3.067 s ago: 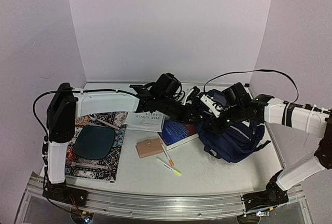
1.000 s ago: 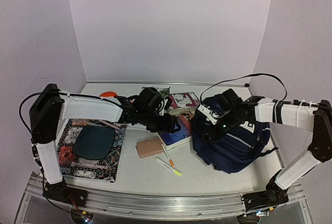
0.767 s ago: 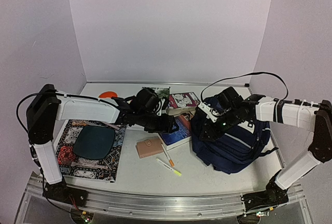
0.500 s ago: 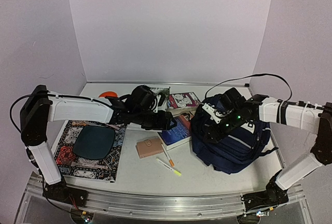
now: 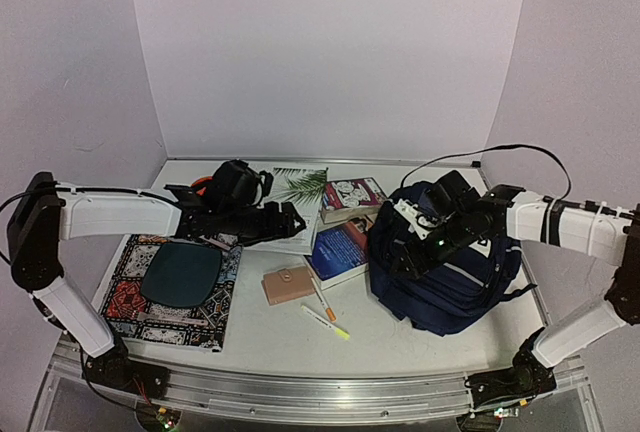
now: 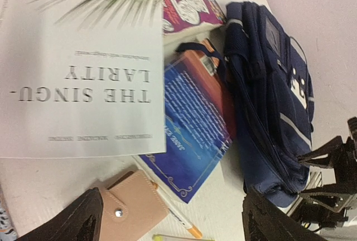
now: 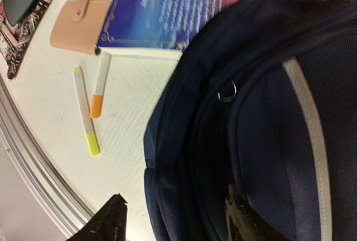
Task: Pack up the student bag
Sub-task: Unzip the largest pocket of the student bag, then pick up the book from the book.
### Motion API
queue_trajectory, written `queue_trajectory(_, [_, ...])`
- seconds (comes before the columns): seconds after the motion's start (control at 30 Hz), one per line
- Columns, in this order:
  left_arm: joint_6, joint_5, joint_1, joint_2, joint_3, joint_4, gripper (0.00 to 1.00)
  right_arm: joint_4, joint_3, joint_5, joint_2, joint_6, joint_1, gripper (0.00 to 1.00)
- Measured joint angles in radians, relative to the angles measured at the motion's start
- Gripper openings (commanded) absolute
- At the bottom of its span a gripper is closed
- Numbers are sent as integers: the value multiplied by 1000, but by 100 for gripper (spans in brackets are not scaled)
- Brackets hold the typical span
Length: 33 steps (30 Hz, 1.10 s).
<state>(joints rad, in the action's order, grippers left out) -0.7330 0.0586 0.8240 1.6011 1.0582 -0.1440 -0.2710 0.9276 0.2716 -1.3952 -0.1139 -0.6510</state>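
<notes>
While I watch from the top camera, the backpack (image 5: 468,287) lies on the right part of the table (image 5: 400,347), near the right wall. The right gripper (image 5: 405,252) is at the bag's left side. In the right wrist view this gripper (image 7: 175,221) has its fingers spread: one is over bare table and the other is in front of the dark fabric, with the bag's (image 7: 268,112) lower edge between them. They do not close on it.

The left gripper (image 5: 292,222) hangs over the white book (image 5: 285,202), and its fingers are wide apart with nothing between them (the left wrist view shows this well (image 6: 173,196)).

Between the two arms the way is crowded. The blue book (image 5: 338,250) lies against the bag, and a book with a magenta cover (image 5: 348,195) is just behind it. The tan wallet (image 5: 288,283), the marker with an orange tip (image 5: 323,302) and the yellow highlighter (image 5: 327,323) lie in front. A patterned placemat (image 5: 205,317) with a dark plate on it lies at the left.

Only the left wrist view lets me read the white book's (image 6: 83,85) title, "THE SINGULARITY". It also shows a strap of the bag (image 6: 268,85) lying over the far end of the blue book (image 6: 189,140). Only the right wrist view shows a small metal ring (image 7: 227,91) on the bag.

Open room is in front of the bag and the pens, up to the metal rail (image 5: 300,392).
</notes>
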Motion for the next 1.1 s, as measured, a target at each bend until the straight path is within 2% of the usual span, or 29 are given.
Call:
queue_trajectory(0.2, [-86,-28,-98,-60,-95,28,96,112,21,10,14,-93,0,73])
queue_trajectory(0.33, [-177,-36,-105,-61,-153,94,100,222,5,16,45,-169,0,78])
queue_trajectory(0.47, [-291,-41,-102,-61,-224,201,100,325,-44,15,81,-247,0,90])
queue_trajectory(0.6, [-387,-61,-102,-55,-253,275,100,385,-89,2,113,-304,0,98])
queue_trajectory(0.8, [-525,-99,-102,-36,-348,447,100,444,-136,-10,156,-347,0,98])
queue_trajectory(1.1, [-689,-114,-102,104,-435,673,99,469,-157,-14,173,-351,0,98])
